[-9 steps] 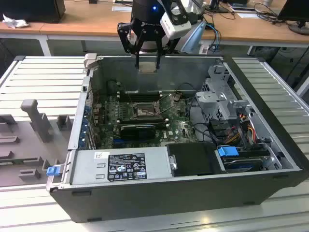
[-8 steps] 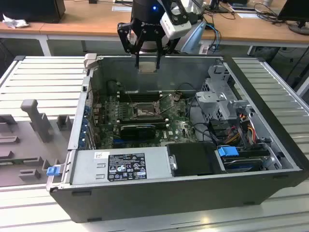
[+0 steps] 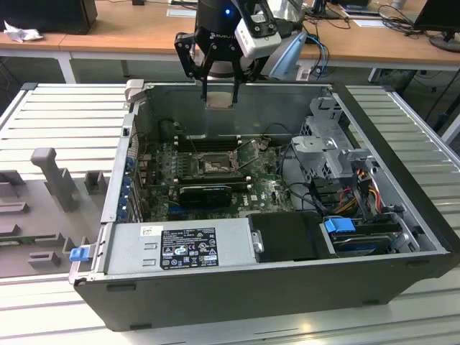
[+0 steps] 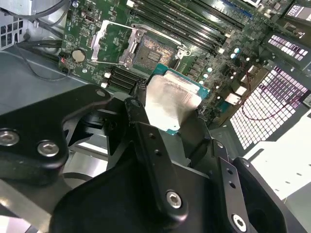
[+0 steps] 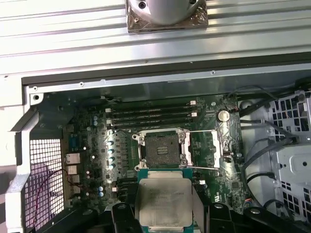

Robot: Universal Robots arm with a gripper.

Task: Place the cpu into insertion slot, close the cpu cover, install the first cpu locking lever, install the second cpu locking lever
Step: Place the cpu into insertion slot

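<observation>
My gripper (image 3: pixel 220 95) hangs above the inside of the open computer case, shut on the cpu (image 3: pixel 219 102), a thin silvery square chip held by two opposite edges. Both wrist views show the cpu (image 5: pixel 164 199) (image 4: pixel 171 97) between the black fingers (image 5: pixel 125 216), above the green motherboard (image 5: pixel 92 160). The insertion slot (image 5: pixel 162 147) (image 4: pixel 152 51) lies bare, a dark square with a greyish pin field, well below the chip. The cpu cover (image 5: pixel 214 145) (image 4: pixel 112 42) is swung open and rests beside the slot. Thin metal levers stand raised by the slot's sides.
Long black memory slots (image 5: pixel 150 116) run beside the socket. A black heatsink block (image 3: pixel 205 192) sits nearer the power supply (image 3: pixel 180 244). Cables and a drive cage (image 3: pixel 338 154) crowd the exterior view's right. The case walls (image 3: pixel 237 108) enclose the board.
</observation>
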